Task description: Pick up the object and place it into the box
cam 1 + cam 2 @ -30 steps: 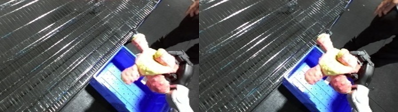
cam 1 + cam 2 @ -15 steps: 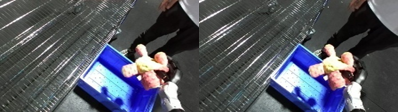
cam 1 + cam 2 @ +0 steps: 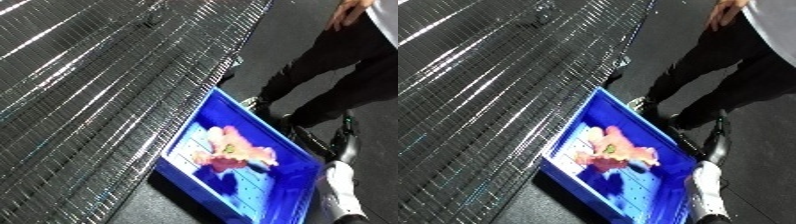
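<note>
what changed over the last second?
The right hand let go of the pink and yellow toy, which dropped from above the blue bin onto its floor. The hand has drawn back past the bin's right rim. The bin stayed beside the wire mesh table.

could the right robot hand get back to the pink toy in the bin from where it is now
Probably yes. The pink toy lies uncovered on the floor of the open blue bin, and the right robot hand sits just outside the bin's right wall, with nothing between them.

Dim scene, bright glare streaks on wire shelf (image 3: 98,90), little motion blur, dark floor (image 3: 293,45)
</note>
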Robot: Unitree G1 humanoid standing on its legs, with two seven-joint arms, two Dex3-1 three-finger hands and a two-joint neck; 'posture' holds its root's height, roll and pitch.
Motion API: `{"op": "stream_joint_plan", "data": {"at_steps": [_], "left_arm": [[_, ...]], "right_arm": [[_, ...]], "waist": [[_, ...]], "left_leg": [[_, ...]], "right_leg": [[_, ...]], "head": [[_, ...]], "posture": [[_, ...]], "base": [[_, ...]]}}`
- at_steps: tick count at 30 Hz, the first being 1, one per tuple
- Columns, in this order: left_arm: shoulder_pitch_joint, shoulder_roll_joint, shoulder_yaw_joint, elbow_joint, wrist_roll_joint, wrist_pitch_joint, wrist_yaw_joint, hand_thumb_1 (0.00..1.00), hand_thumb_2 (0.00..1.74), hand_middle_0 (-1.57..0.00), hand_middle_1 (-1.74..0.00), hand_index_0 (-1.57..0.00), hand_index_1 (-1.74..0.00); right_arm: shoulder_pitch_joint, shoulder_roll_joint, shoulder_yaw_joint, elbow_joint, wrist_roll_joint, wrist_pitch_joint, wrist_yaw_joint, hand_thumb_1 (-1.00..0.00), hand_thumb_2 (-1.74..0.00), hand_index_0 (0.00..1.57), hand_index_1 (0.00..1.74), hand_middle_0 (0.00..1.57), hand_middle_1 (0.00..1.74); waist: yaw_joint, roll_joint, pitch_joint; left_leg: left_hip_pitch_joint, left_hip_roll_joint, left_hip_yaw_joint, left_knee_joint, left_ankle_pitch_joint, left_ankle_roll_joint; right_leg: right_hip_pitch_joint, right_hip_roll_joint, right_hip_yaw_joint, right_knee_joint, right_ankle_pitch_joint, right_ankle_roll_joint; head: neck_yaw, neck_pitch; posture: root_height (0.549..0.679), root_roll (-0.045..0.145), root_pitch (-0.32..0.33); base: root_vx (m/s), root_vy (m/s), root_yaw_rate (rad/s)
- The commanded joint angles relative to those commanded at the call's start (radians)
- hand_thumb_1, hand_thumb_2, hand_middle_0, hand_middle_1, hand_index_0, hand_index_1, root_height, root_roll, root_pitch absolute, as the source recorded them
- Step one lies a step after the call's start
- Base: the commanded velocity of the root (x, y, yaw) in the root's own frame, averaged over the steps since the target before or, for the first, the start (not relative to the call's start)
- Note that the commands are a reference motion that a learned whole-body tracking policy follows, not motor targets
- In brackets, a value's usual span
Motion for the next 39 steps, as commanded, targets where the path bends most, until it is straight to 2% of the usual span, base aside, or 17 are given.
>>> {"op": "stream_joint_plan", "data": {"at_steps": [6, 13, 14, 16, 19, 23, 29, 34, 39], "left_arm": [[0.005, -0.004, 0.010, 0.007, 0.005, 0.008, 0.003, 1.00, 1.74, -1.57, -1.74, -1.57, -1.74], [0.013, -0.011, 0.029, 0.010, 0.004, 0.028, 0.000, 1.00, 1.74, -1.57, -1.74, -1.57, -1.74], [0.015, -0.012, 0.031, 0.010, 0.005, 0.031, 0.000, 1.00, 1.74, -1.57, -1.74, -1.57, -1.74], [0.017, -0.013, 0.034, 0.010, 0.006, 0.034, 0.000, 1.00, 1.74, -1.57, -1.74, -1.57, -1.74], [0.040, -0.021, 0.056, -0.001, 0.010, 0.052, 0.003, 1.00, 1.74, -1.57, -1.74, -1.57, -1.74], [0.054, -0.028, 0.064, -0.011, 0.010, 0.068, 0.001, 1.00, 1.74, -1.57, -1.74, -1.57, -1.74], [0.058, -0.033, 0.064, -0.005, 0.022, 0.085, 0.008, 1.00, 1.74, -1.57, -1.74, -1.57, -1.74], [0.043, -0.040, 0.052, -0.001, 0.034, 0.090, 0.016, 1.00, 1.74, -1.57, -1.74, -1.57, -1.74], [0.017, -0.054, 0.036, 0.011, 0.037, 0.095, 0.020, 1.00, 1.74, -1.57, -1.74, -1.57, -1.74]], "right_arm": [[0.021, 0.038, 0.031, -0.089, -0.043, -0.004, 0.011, 0.00, 0.00, 0.00, 0.00, 0.00, 0.00], [0.065, 0.093, 0.120, -0.271, -0.114, 0.027, 0.081, 0.00, 0.00, 0.00, 0.00, 0.00, 0.00], [0.070, 0.099, 0.130, -0.296, -0.124, 0.032, 0.088, 0.00, 0.00, 0.00, 0.00, 0.00, 0.00], [0.074, 0.104, 0.142, -0.321, -0.134, 0.037, 0.095, 0.00, 0.00, 0.00, 0.00, 0.00, 0.00], [0.087, 0.132, 0.211, -0.466, -0.191, 0.069, 0.137, 0.00, 0.00, 0.00, 0.00, 0.00, 0.00], [0.081, 0.155, 0.271, -0.554, -0.216, 0.095, 0.169, 0.00, 0.00, 0.00, 0.00, 0.00, 0.00], [0.029, 0.174, 0.373, -0.621, -0.249, 0.125, 0.194, 0.00, 0.00, 0.00, 0.00, 0.00, 0.00], [-0.041, 0.194, 0.454, -0.637, -0.268, 0.140, 0.195, 0.00, 0.00, 0.00, 0.00, 0.00, 0.00], [-0.105, 0.209, 0.525, -0.635, -0.283, 0.155, 0.197, 0.00, 0.00, 0.00, 0.00, 0.00, 0.00]], "waist": [[0.010, -0.012, -0.002], [0.021, -0.031, -0.004], [0.023, -0.033, -0.005], [0.026, -0.036, -0.006], [0.053, -0.053, -0.006], [0.080, -0.064, -0.004], [0.116, -0.075, -0.006], [0.143, -0.079, -0.006], [0.167, -0.080, -0.002]], "left_leg": [[-0.004, 0.005, -0.006, -0.002, 0.007, -0.0018], [-0.009, 0.009, -0.015, -0.002, 0.015, -0.0035], [-0.009, 0.009, -0.017, -0.003, 0.016, -0.0035], [-0.009, 0.010, -0.019, -0.003, 0.017, -0.0032], [-0.017, 0.011, -0.037, -0.001, 0.022, -0.0017], [-0.030, 0.011, -0.053, 0.008, 0.026, -0.0018], [-0.041, 0.008, -0.070, 0.016, 0.030, -0.0033], [-0.050, 0.004, -0.083, 0.026, 0.030, -0.0041], [-0.059, -0.003, -0.098, 0.028, 0.034, -0.0021]], "right_leg": [[-0.001, 0.0043, -0.002, 0.004, -0.003, -0.0014], [-0.004, 0.0091, -0.007, 0.013, -0.013, -0.0040], [-0.004, 0.0093, -0.008, 0.014, -0.015, -0.0041], [-0.004, 0.0097, -0.009, 0.016, -0.016, -0.0041], [-0.004, 0.0127, -0.018, 0.024, -0.023, -0.0049], [-0.006, 0.0134, -0.028, 0.036, -0.029, -0.0074], [-0.006, 0.0113, -0.039, 0.052, -0.037, -0.0102], [-0.006, 0.0106, -0.046, 0.063, -0.044, -0.0129], [-0.010, 0.0109, -0.051, 0.074, -0.050, -0.0156]], "head": [[-0.051, -0.023], [-0.123, -0.027], [-0.176, -0.029], [-0.199, -0.031], [-0.282, -0.013], [-0.380, 0.030], [-0.540, 0.057], [-0.685, 0.027], [-0.793, 0.001]], "posture": [[0.660, 0.056, -0.017], [0.659, 0.056, -0.019], [0.659, 0.055, -0.019], [0.659, 0.055, -0.020], [0.658, 0.052, -0.022], [0.658, 0.052, -0.024], [0.658, 0.052, -0.025], [0.657, 0.053, -0.028], [0.656, 0.053, -0.028]], "base": [[0.007, -0.026, 0.037], [0.006, -0.024, 0.049], [0.010, -0.004, 0.049], [0.009, -0.009, 0.059], [-0.010, -0.035, 0.120], [-0.024, -0.031, 0.148], [-0.017, -0.016, 0.112], [-0.010, -0.009, 0.094], [0.001, -0.016, 0.115]]}}
